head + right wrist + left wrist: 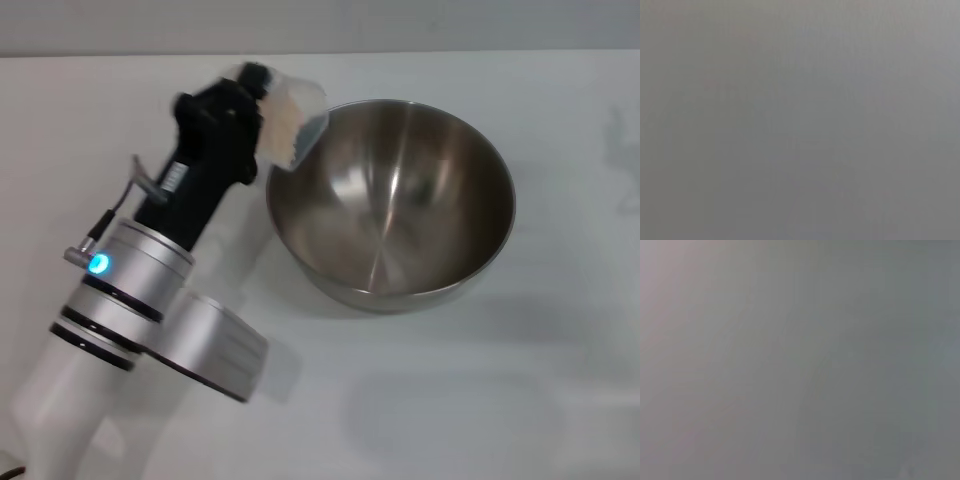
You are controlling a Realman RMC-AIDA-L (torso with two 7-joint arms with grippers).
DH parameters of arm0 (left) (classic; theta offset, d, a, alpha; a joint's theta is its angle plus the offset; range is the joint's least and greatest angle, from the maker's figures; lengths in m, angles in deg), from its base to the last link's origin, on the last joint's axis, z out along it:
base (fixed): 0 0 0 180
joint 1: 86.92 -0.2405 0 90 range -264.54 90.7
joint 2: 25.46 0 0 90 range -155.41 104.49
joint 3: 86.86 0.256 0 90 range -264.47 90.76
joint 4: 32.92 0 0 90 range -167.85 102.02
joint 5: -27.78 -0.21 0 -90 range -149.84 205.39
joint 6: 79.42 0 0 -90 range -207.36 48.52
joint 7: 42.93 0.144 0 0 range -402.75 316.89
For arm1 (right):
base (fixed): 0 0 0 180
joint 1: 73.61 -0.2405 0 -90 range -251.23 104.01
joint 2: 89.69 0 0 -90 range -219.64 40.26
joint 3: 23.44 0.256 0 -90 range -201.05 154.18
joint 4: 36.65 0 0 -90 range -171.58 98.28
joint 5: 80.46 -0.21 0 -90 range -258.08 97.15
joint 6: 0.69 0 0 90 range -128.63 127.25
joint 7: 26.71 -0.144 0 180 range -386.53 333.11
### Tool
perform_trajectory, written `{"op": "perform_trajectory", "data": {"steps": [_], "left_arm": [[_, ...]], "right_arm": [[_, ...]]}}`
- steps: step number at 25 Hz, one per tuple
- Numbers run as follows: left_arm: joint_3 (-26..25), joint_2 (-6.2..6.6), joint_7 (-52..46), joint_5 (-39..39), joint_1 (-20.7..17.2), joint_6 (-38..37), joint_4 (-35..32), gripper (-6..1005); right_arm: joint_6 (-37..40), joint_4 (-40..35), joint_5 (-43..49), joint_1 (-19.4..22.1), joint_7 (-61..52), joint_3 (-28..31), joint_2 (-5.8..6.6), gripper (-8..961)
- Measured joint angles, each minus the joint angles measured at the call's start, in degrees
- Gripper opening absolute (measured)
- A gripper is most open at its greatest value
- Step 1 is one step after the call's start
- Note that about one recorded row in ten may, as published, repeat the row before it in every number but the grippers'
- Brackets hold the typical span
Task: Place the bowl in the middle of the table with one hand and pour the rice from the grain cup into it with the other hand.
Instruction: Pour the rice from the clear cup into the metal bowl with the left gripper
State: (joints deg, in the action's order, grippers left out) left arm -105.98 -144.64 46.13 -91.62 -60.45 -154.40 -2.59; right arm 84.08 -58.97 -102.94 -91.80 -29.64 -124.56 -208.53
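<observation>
A large stainless-steel bowl (392,200) stands on the white table (500,400) near its middle; its inside shows no rice. My left gripper (262,110), a black hand on a white forearm with a lit ring, is shut on the clear grain cup (292,118). The cup is tilted toward the bowl, its mouth at the bowl's left rim. Pale rice (283,115) lies inside the cup. My right gripper is out of view. Both wrist views show only plain grey.
The left forearm (130,300) crosses the lower left of the table. Bare white tabletop lies to the right of the bowl and in front of it.
</observation>
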Motion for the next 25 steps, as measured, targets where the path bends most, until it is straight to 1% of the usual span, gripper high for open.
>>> {"op": "perform_trajectory", "data": {"steps": [1,4,5,6,13,15,16,20,25], "left_arm": [[0.00,0.00,0.00,0.00,0.00,0.00,0.00,22],[0.94,0.01,8.19,-1.42,0.15,2.16,0.24,21],[1.12,0.00,12.29,-2.58,0.10,3.45,0.60,21],[1.12,0.00,12.29,-2.58,0.10,3.45,0.60,21],[1.67,0.00,24.89,-5.15,-0.57,5.42,0.95,21],[1.78,0.00,30.61,-6.25,-0.97,5.19,1.17,21],[1.78,0.00,30.61,-6.25,-0.97,5.19,1.17,21],[1.78,0.00,35.75,-6.56,-1.33,4.00,1.68,21],[1.90,0.02,36.05,-6.55,-1.35,3.25,2.13,21]], "right_arm": [[0.00,0.00,0.00,0.00,0.00,0.00,0.00,349],[0.00,0.00,0.07,-0.01,0.01,0.15,0.01,349],[0.00,0.00,0.08,-0.01,0.02,0.37,0.01,349],[0.00,0.00,0.08,-0.01,0.02,0.37,0.01,349],[0.00,0.00,0.14,-0.01,0.03,0.57,0.02,349],[0.00,0.00,0.16,-0.01,0.03,0.58,0.02,349],[0.00,0.00,0.16,-0.01,0.03,0.58,0.02,349],[-0.02,0.00,0.16,-0.10,0.03,0.59,0.07,349],[-0.05,0.00,0.16,-0.55,0.03,0.59,0.22,349]]}}
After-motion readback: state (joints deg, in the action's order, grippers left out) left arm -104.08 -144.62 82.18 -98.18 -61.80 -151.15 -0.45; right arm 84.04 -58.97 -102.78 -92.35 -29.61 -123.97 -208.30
